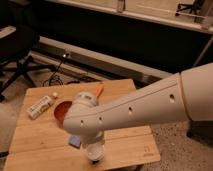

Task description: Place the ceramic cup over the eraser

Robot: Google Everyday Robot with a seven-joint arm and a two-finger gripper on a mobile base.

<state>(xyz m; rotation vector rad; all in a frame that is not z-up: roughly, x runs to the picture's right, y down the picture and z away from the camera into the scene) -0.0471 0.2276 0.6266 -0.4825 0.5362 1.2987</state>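
While the arm hides the end effector [93, 141], grip state untold, above the cup [94, 152] at the table [45, 145] front edge, the eraser could be missed or knocked aside

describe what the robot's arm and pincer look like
The arm is a thick, smooth off-white tube with a row of small dark round holes along its side, ending in a rounded white elbow joint. The pincer lies beneath that joint, near the table's front edge, mostly hidden, so its look cannot be made out.
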